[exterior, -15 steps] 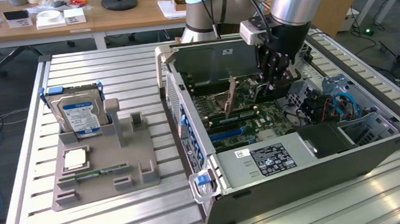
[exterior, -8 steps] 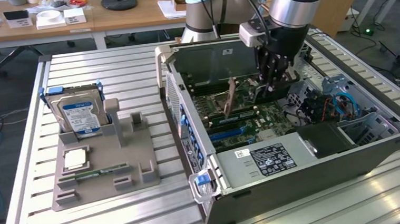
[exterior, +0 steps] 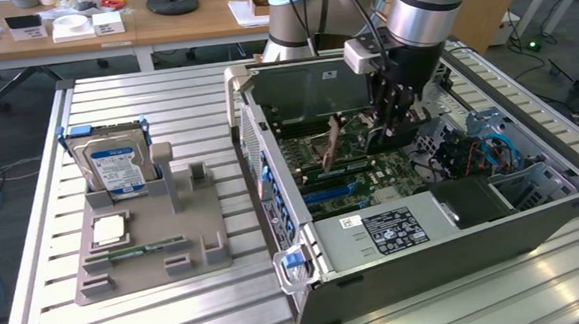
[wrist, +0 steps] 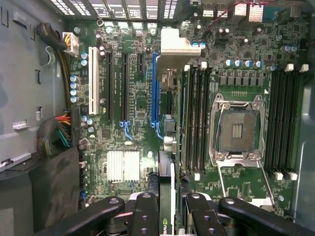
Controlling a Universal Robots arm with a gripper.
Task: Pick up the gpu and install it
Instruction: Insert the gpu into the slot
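Above the motherboard (wrist: 139, 104), the gripper (wrist: 170, 214) is clamping the gpu (wrist: 166, 179) edge-on, near the board's blue slot (wrist: 155, 88). The card is looking light, stiff and fragile; its bare edges are seeming the safest hold.

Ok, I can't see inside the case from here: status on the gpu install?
Gripper shut on dark flat gpu card, edge-on over green motherboard. Card not seated. Long blue slot bare, nothing blocking it.

Thin dark gpu (wrist: 166, 169), edge-on, gripped in the tool (wrist: 168, 201) above the motherboard (wrist: 135, 105)
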